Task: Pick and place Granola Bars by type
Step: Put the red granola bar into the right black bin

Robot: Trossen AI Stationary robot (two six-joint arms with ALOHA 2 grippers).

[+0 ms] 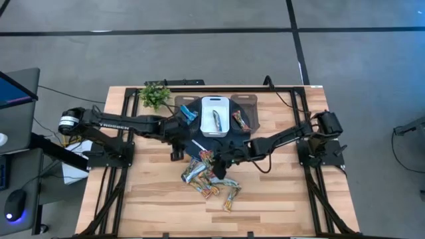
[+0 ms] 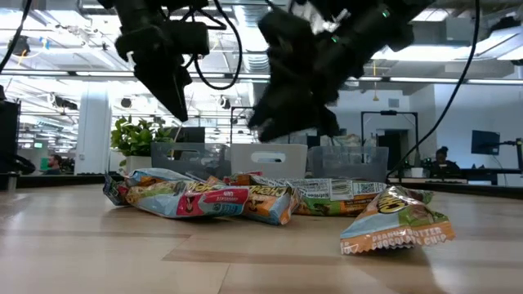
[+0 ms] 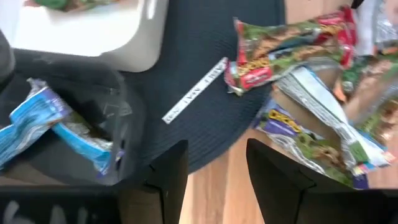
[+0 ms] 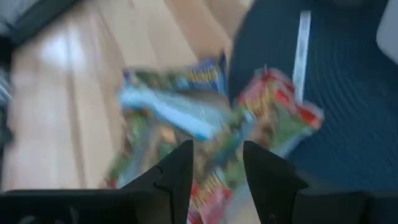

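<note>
Several granola bars lie in a loose pile (image 1: 204,176) on the wooden table, their wrappers blue, silver-teal and orange-red; the pile also shows in the low view (image 2: 237,196). One bar (image 2: 396,225) lies apart on the near side. Blue bars (image 3: 43,121) sit in the left clear bin, a silver-teal bar (image 1: 216,119) in the white bin and an orange-red one (image 1: 239,121) in the right clear bin. My left gripper (image 3: 217,177) is open over the mat's edge, left of the pile. My right gripper (image 4: 217,168) is open above the pile (image 4: 205,124), clear of it.
A round dark mat (image 1: 199,136) lies under the three bins at the table's far side, with a thin white stick (image 3: 194,90) lying on it. A small green plant (image 1: 155,95) stands at the far left corner. Bare wood lies on the table's near side.
</note>
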